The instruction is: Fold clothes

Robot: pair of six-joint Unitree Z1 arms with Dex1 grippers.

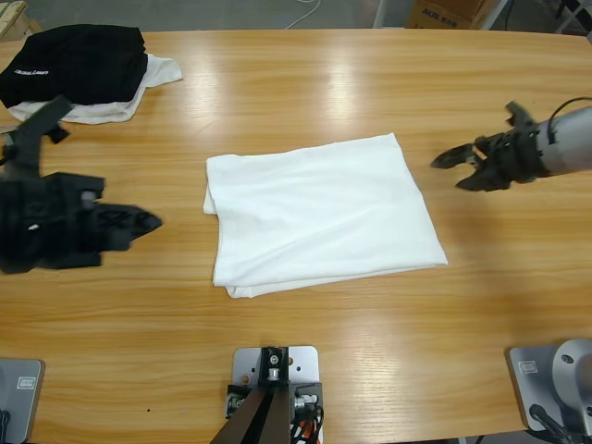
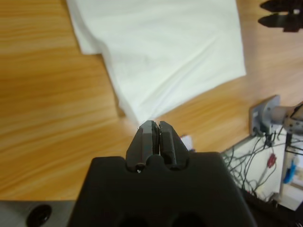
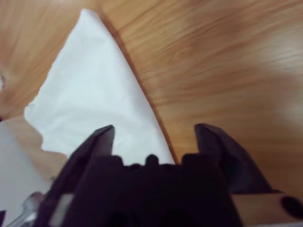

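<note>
The long wooden worktop (image 1: 324, 333) fills the high view, its grain running left to right. In its middle lies the white T-shirt (image 1: 319, 215), folded into a rough rectangle that sits slightly askew, with layered edges showing along its left side and lower left corner; no print or label shows on the upturned face. At the far left corner a black garment with white lettering (image 1: 79, 60) rests on top of a smaller white garment (image 1: 153, 79), the pair well apart from the T-shirt. The left gripper (image 1: 148, 222) hangs over bare wood to the left of the T-shirt, apart from it, and its fingers (image 2: 147, 137) are pressed together with nothing between them; the left wrist view looks past them to the near corner of the folded cloth. The right gripper (image 1: 453, 168) hangs to the right of the T-shirt, near its upper right corner but not touching it, with its fingers (image 3: 102, 139) spread wide and empty; it probably sits a little above the wood, though the height is hard to judge.
</note>
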